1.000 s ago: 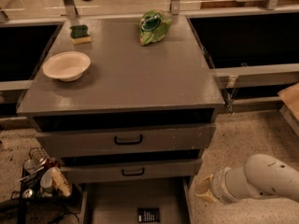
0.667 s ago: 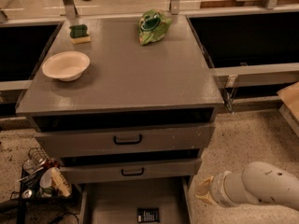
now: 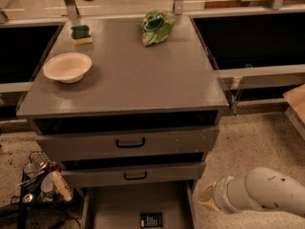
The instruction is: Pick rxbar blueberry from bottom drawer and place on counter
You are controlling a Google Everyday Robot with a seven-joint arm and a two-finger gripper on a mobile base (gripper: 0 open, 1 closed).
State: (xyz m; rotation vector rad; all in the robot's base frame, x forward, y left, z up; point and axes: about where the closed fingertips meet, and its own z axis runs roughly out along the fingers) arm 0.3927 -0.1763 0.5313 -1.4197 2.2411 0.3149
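**Hovering beside the pulled-out bottom drawer [image 3: 114,208]**

The gripper [image 3: 208,202] sits low, just outside the drawer's right wall; I cannot tell whether it is spread or closed. My arm [image 3: 267,194] reaches in from the right, which I judge leaves the drawer mouth unobstructed. The rxbar blueberry [image 3: 151,220] lies flat on the drawer floor, untouched. The counter [image 3: 133,82] above offers bare middle space for it

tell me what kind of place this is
Probably a kitchen-style robot test area: a grey counter over drawers, a bowl and a sponge on it. The pincer is low right, beside the open bottom drawer.
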